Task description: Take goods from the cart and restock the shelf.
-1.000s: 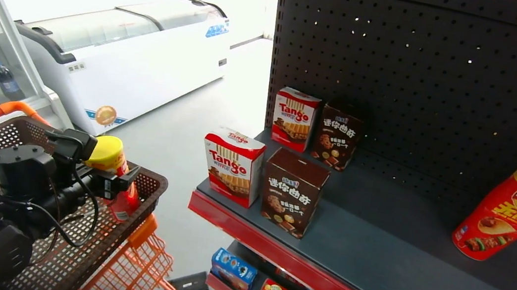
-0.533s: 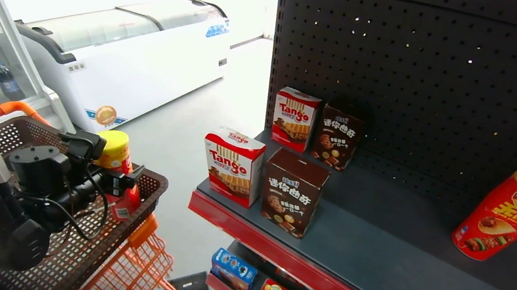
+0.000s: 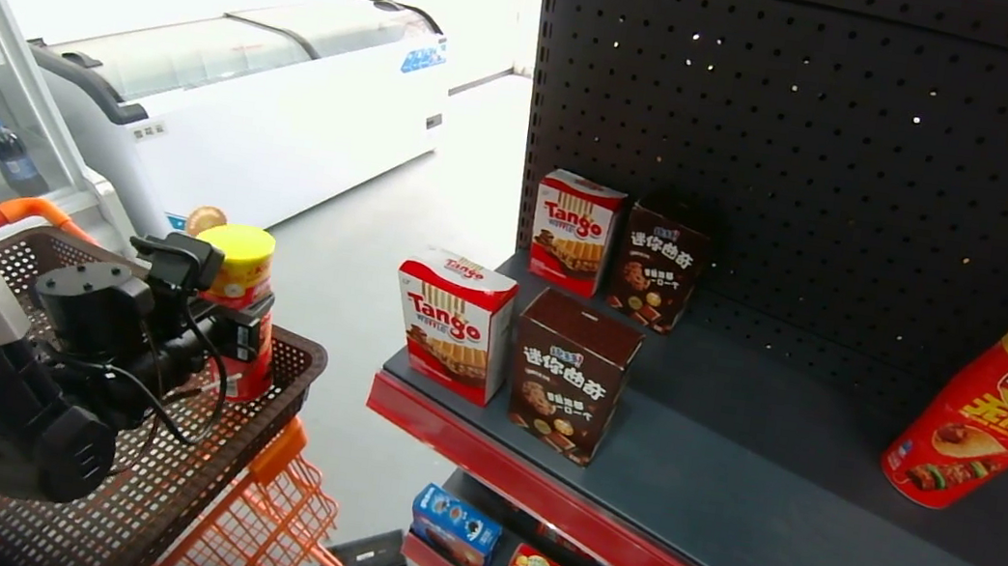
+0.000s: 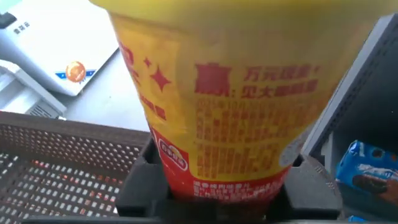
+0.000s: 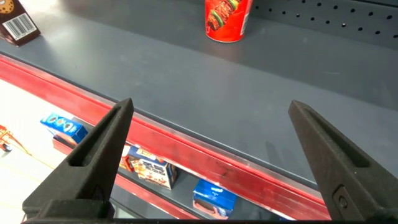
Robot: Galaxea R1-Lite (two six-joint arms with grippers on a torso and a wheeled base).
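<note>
Since a second ago my left arm has tipped the chips canister [image 3: 245,280] closer to upright, while nothing on the shelf [image 3: 731,479] has shifted.

By my reading the grasp is done, and the lift, the carry across and the set-down are still ahead. The canister still has its lower end inside the cart's basket, near the far rim, well apart from the shelf. The shelf already carries wafer boxes [image 3: 453,323] and cookie boxes [image 3: 570,375] at its left end. A second canister [image 3: 999,407] stands upright in front of the back panel toward the right edge. The middle stretch between them lies bare, so that looks like the likely slot, though I am only judging.

My left fingers [image 4: 140,186] are clamped on the canister's lower red body, one on each side, under its yellow upper part. My right fingers [image 5: 93,162] are spread wide and hold nothing. They hover over the shelf's red front edge, touching nothing that I can see.
</note>
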